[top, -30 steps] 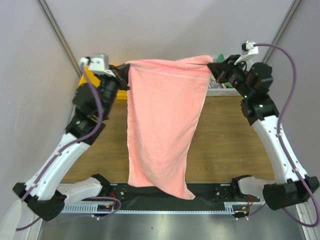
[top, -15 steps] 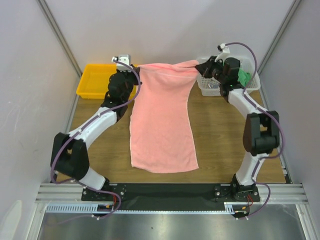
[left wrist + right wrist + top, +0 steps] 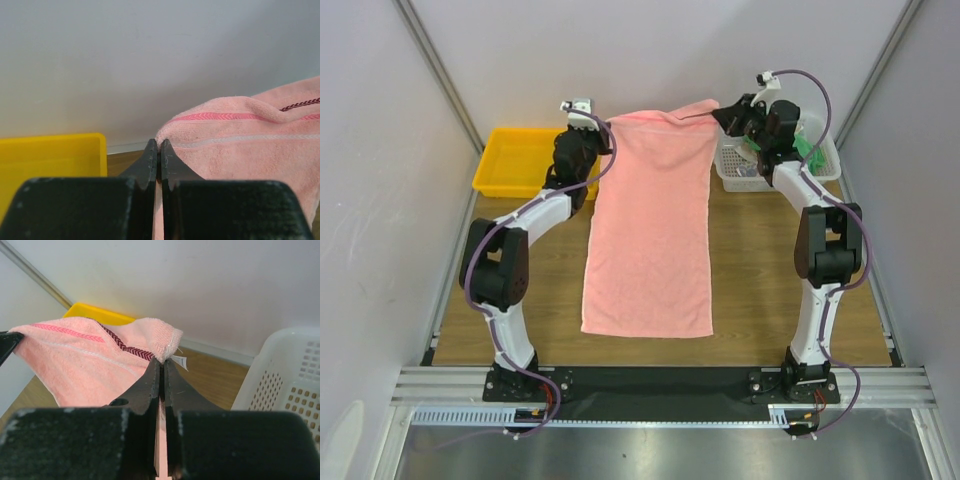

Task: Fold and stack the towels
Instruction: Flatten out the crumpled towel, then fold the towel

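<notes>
A salmon-pink towel (image 3: 648,230) lies stretched lengthwise down the middle of the wooden table, its far edge lifted. My left gripper (image 3: 603,124) is shut on the towel's far left corner (image 3: 167,136). My right gripper (image 3: 719,112) is shut on the far right corner (image 3: 165,346), where a small white label hangs. Both arms reach far back, level with each other. A bit of green towel (image 3: 806,148) shows in the basket behind my right wrist.
A yellow tray (image 3: 515,160) stands at the back left, seen also in the left wrist view (image 3: 50,160). A white lattice basket (image 3: 760,170) stands at the back right, close to my right arm. Grey walls enclose the table on three sides.
Both arms have swung from high and near out to the far back, carrying the towel's top edge. The towel has gone from hanging to lying along the table.
</notes>
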Controlling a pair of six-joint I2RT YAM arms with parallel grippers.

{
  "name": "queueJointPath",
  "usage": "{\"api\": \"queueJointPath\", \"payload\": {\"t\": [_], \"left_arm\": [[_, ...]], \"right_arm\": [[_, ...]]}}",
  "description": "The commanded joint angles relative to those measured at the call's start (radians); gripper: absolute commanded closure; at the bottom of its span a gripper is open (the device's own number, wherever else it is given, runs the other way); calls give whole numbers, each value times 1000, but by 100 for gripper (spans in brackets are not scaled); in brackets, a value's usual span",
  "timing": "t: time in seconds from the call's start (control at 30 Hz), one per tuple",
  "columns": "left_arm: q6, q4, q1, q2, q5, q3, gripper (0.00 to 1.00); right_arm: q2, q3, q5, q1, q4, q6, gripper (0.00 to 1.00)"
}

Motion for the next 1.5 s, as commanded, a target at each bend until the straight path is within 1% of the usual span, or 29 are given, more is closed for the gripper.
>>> {"api": "queueJointPath", "payload": {"t": [0.0,0.17,0.3,0.33,0.47,0.53,0.6,0.7,0.8,0.93,1.03,1.07,1.2,1.27,1.3,1.37,1.4,1.43,1.47], "left_arm": [[-19,98,22,0,33,49,100],[-48,148,68,-17,122,-8,99],[-55,213,105,-32,282,-65,100],[-53,219,111,-35,301,-74,100],[2,211,114,-46,395,-135,100],[8,245,114,-63,404,-175,100],[14,324,114,-89,406,-260,100],[37,397,114,-119,392,-367,100],[86,418,116,-156,390,-450,99],[137,440,114,-204,366,-559,99],[155,455,116,-227,358,-606,100],[157,460,114,-239,360,-638,100],[191,487,116,-293,377,-708,100],[221,466,114,-314,404,-723,100],[237,393,114,-339,416,-719,100],[284,301,114,-359,475,-696,100],[298,199,114,-375,494,-685,100],[321,146,114,-382,514,-673,100],[330,57,114,-388,519,-654,100]], "right_arm": [[15,59,-23,-4,52,-30,100],[-11,16,-52,-4,52,-53,100],[-57,-50,-73,-4,60,-85,100],[-75,-65,-82,-6,63,-88,100],[-117,-139,-84,-4,68,-96,100],[-134,-186,-93,-4,78,-91,100],[-157,-226,-98,-3,91,-88,100],[-186,-260,-121,-4,91,-76,100],[-226,-324,-133,-4,95,-68,100],[-287,-456,-139,-1,108,-57,100],[-331,-522,-147,2,106,-60,100],[-344,-562,-147,8,95,-65,100],[-384,-629,-155,28,39,-91,100],[-407,-656,-155,40,11,-106,100],[-417,-683,-152,54,6,-109,100],[-443,-703,-144,63,-23,-120,100],[-451,-726,-135,72,-30,-125,100],[-460,-737,-133,74,-37,-128,100],[-476,-749,-133,77,-47,-134,100]]}}
